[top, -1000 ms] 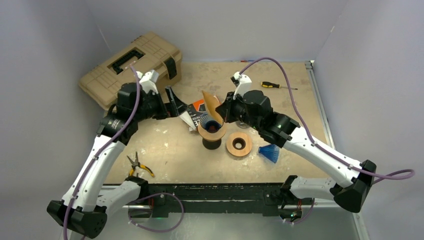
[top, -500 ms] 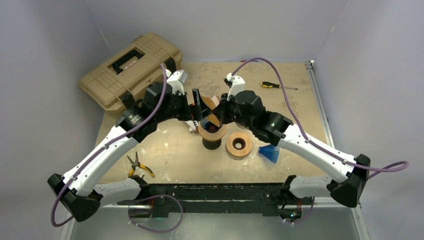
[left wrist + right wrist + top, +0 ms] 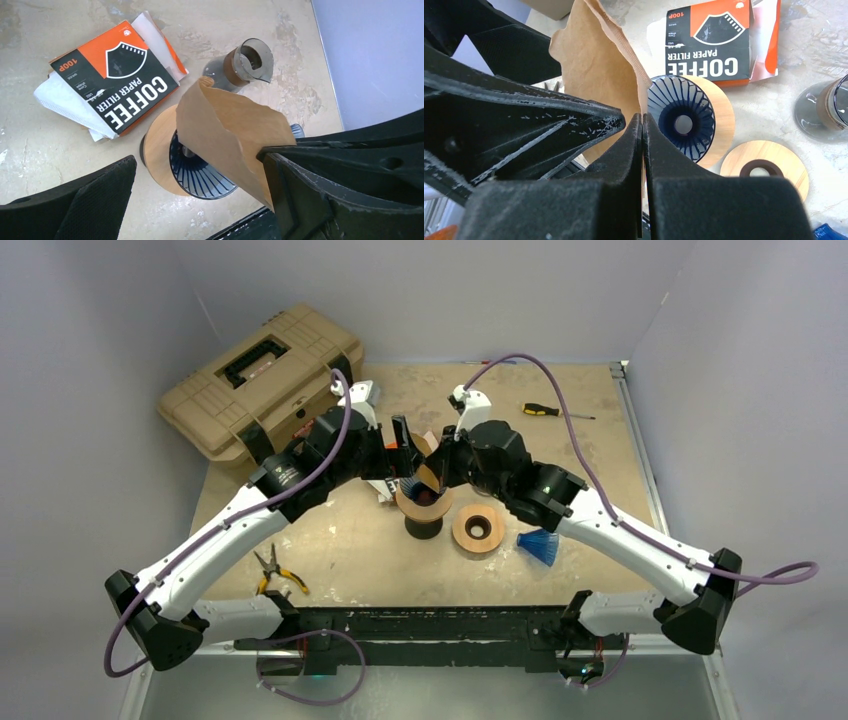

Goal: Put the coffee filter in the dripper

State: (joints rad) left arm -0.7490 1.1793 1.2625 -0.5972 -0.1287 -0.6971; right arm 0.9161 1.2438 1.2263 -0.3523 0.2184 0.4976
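Note:
The blue ribbed dripper (image 3: pixel 424 498) sits in a wooden collar on a black base at mid-table. It also shows in the left wrist view (image 3: pixel 200 175) and the right wrist view (image 3: pixel 681 120). My right gripper (image 3: pixel 643 119) is shut on the right side edge of a brown paper coffee filter (image 3: pixel 596 65). It holds the filter upright just above the dripper's far rim (image 3: pixel 428 452). My left gripper (image 3: pixel 205 200) is open. Its jaws straddle the dripper, and the filter (image 3: pixel 230 132) lies against the inner face of its right finger (image 3: pixel 310 195).
An orange-and-black coffee filter packet (image 3: pixel 117 80) lies left of the dripper. A glass carafe (image 3: pixel 247 62) stands to the right of it. A wooden ring (image 3: pixel 478 528) and a blue fan-shaped piece (image 3: pixel 540 545) lie to the right. A tan toolbox (image 3: pixel 265 370), a screwdriver (image 3: pixel 545 410) and pliers (image 3: pixel 278 575) lie around.
My left arm has swung right, bringing its open gripper up to the filter over the dripper. My right gripper has stayed nearly in place with the filter.

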